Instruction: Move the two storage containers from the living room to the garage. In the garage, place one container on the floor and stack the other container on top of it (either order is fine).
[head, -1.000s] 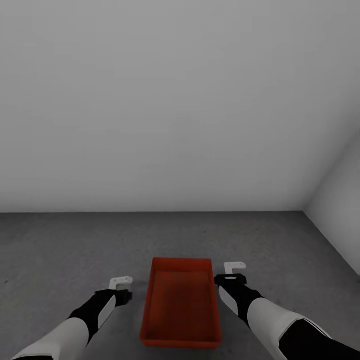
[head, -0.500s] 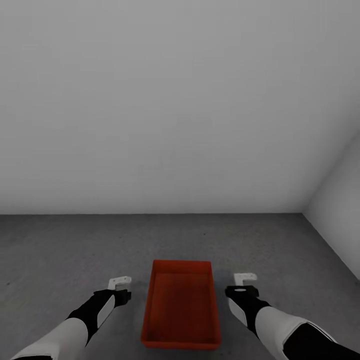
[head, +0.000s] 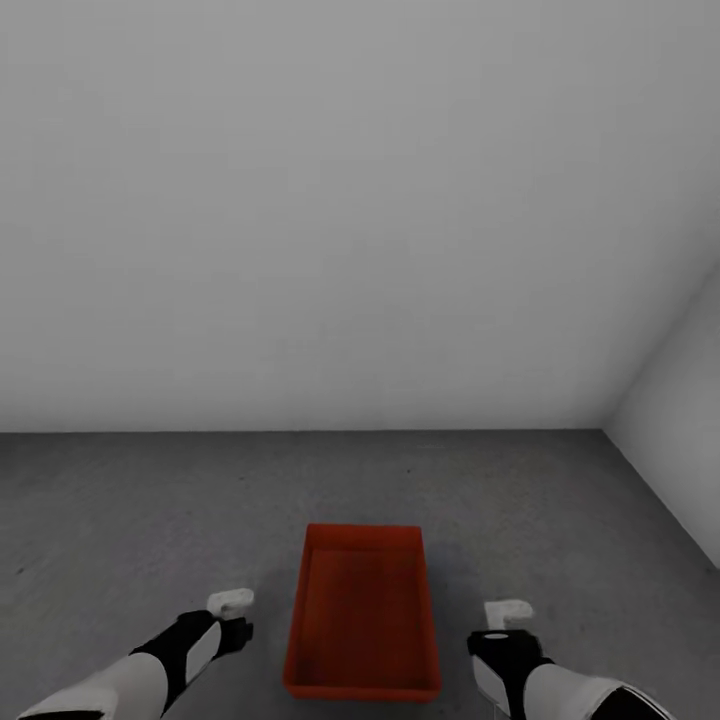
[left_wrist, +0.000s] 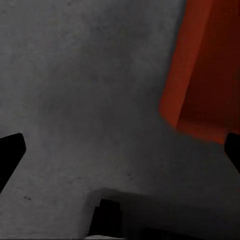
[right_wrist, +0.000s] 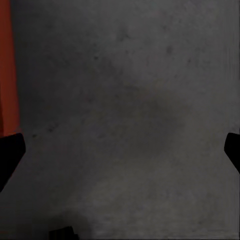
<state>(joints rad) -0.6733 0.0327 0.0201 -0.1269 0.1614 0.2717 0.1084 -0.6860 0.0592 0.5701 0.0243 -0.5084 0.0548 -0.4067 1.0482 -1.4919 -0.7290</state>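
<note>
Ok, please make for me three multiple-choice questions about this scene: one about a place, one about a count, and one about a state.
1. Where does the storage container stand?
A. On the dark grey floor, between the two arms
B. On a wooden table
C. On top of a second container

2. How many orange-red containers show in the head view?
A. One
B. Two
C. Three

3. What is the state of the left end effector and the right end effector?
A. Both shut on the container walls
B. Both open and apart from the container
C. Only the left one grips the container

Key:
1. A: the box rests on the speckled floor near the white wall.
2. A: a single box is seen there.
3. B: the left end effector and the right end effector sit beside the box with floor between, and both wrist views show fingertips spread wide.
</note>
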